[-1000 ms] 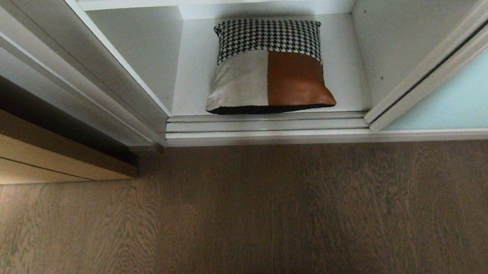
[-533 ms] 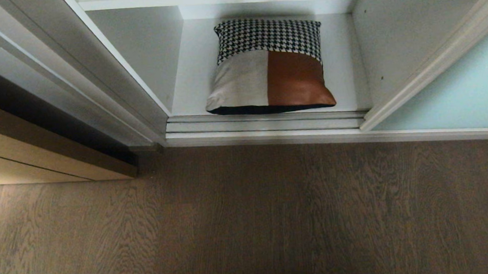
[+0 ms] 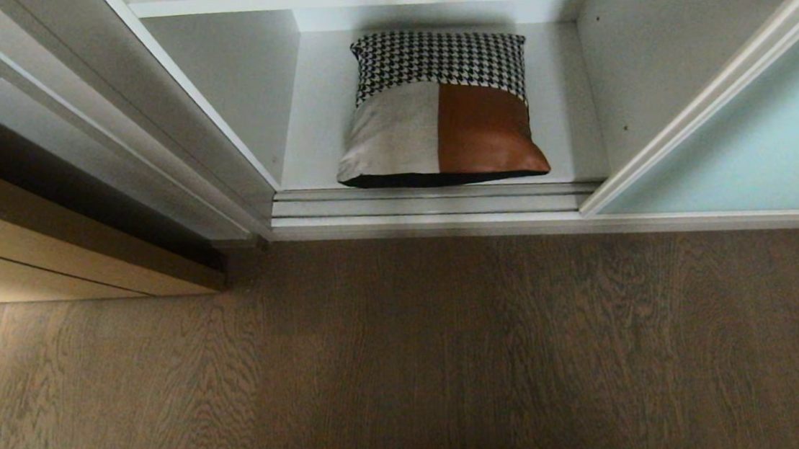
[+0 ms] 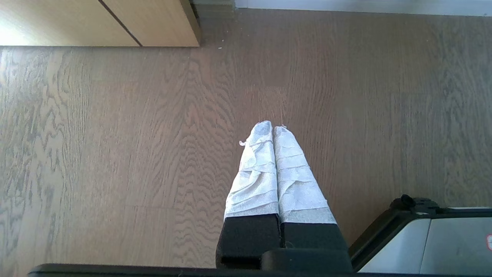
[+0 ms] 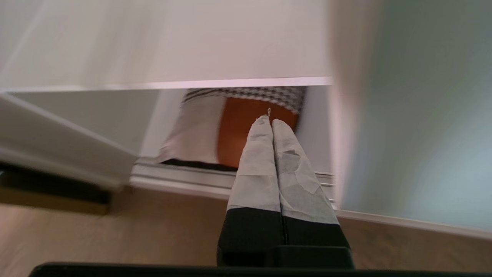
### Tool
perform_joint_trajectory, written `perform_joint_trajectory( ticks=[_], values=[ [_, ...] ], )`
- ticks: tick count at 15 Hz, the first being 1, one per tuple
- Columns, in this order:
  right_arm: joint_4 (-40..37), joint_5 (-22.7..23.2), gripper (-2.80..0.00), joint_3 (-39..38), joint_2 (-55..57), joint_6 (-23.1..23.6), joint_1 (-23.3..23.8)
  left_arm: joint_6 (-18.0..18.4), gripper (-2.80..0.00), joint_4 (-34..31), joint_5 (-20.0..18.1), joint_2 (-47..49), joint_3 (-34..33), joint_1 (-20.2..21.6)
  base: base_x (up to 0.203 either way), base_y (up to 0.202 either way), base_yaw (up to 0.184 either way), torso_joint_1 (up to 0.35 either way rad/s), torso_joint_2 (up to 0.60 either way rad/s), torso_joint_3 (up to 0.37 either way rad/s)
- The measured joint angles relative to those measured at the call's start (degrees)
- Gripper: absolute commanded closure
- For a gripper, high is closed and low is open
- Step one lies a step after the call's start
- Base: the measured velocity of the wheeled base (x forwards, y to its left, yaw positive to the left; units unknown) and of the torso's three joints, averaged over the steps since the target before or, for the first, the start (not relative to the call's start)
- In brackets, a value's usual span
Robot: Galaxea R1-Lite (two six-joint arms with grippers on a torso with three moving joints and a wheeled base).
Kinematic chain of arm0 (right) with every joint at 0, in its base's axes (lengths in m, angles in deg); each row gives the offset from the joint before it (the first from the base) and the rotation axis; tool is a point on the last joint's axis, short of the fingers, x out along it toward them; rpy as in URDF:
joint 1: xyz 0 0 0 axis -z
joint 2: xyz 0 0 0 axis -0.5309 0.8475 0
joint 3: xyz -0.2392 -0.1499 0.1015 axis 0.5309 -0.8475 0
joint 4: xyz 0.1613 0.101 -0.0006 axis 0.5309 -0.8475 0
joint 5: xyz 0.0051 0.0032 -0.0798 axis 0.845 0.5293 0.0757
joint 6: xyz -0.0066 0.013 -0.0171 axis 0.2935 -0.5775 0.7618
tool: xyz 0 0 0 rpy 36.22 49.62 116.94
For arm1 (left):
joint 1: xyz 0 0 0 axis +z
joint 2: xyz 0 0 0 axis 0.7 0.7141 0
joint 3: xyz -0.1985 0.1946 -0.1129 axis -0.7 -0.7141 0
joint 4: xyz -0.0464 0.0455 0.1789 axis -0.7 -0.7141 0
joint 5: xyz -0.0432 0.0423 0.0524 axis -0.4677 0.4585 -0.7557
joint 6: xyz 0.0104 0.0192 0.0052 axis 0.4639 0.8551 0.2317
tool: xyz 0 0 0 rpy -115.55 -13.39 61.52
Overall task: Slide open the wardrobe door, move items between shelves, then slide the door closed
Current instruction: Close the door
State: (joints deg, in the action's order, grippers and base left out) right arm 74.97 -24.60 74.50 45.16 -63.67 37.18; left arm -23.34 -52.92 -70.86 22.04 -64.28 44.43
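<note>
Cushion, upper centre on the bottom shelf — likely soft, light; pinch a corner. Both claws — left, right — closed, empty.

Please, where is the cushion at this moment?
In the head view the cushion lies on the lowest white shelf, just behind the floor track, left of the pale aqua sliding door.
</note>
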Motion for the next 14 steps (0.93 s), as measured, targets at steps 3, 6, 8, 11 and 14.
perform_joint_trajectory(
  ticks=[3, 6, 8, 11, 14],
  values=[
    [2.3, -0.2, 0.00, 1.8, 4.0, 0.2, -3.5, 0.0, 0.00, 0.0, 0.0, 0.0, 0.0, 0.0, 0.000, 0.000, 0.000, 0.000, 0.00, 0.000],
    [3.1, 0.0, 0.00, 0.5, 3.0, -0.1, -5.5, 0.0, 0.00, 0.0, 0.0, 0.0, 0.0, 0.0, 0.000, 0.000, 0.000, 0.000, 0.00, 0.000],
    [3.1, 0.1, 0.00, -0.9, -1.1, -0.2, -6.5, 0.0, 0.00, 0.0, 0.0, 0.0, 0.0, 0.0, 0.000, 0.000, 0.000, 0.000, 0.00, 0.000],
    [3.0, -1.0, 0.00, -1.9, -8.4, 0.2, -6.6, 0.0, 0.00, 0.0, 0.0, 0.0, 0.0, 0.0, 0.000, 0.000, 0.000, 0.000, 0.00, 0.000],
    [1.5, -1.6, 0.00, -3.0, -15.8, 0.3, -6.4, 0.0, 0.00, 0.0, 0.0, 0.0, 0.0, 0.0, 0.000, 0.000, 0.000, 0.000, 0.00, 0.000]
  ],
)
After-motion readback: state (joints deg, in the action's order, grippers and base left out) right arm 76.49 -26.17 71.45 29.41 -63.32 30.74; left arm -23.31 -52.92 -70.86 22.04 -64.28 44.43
